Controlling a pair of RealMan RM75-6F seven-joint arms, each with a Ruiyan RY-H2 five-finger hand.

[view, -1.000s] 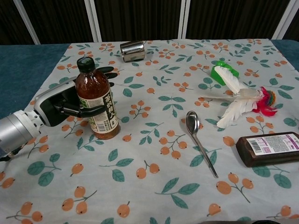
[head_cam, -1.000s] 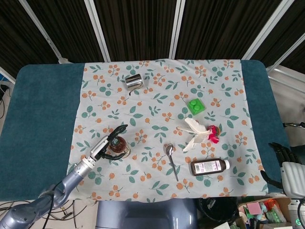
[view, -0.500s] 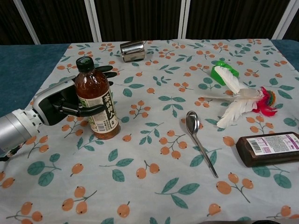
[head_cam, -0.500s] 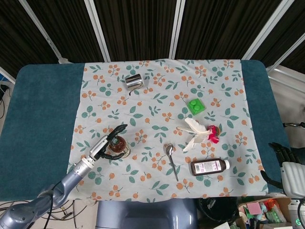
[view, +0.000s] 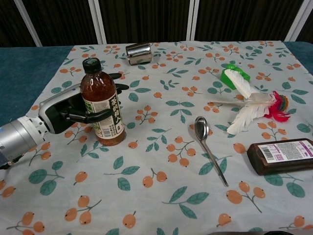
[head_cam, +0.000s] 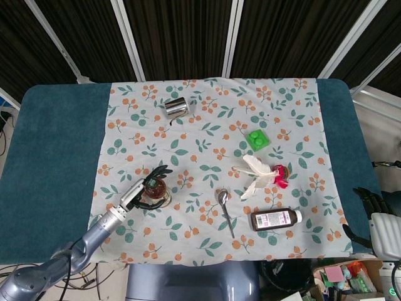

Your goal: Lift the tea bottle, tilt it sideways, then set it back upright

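Observation:
The tea bottle point(view: 102, 105), amber with a black cap and a white-green label, stands upright on the floral cloth at the near left. My left hand point(view: 66, 111) reaches round it from the left, its dark fingers still stretched out past it, only starting to close. In the head view the tea bottle point(head_cam: 156, 189) is seen from above with the left hand point(head_cam: 139, 194) against it. My right hand point(head_cam: 374, 212) hangs off the table's right edge, far from the bottle, fingers apart and holding nothing.
A metal cup point(view: 138, 53) lies on its side at the back. A spoon point(view: 208, 144), a white feather toy point(view: 249, 110), a green piece point(view: 229, 74) and a lying brown bottle point(view: 281, 155) are to the right.
The bottle and my left hand have shifted very slightly to the right. The fingers are starting to close round the bottle and the bottle stays upright.

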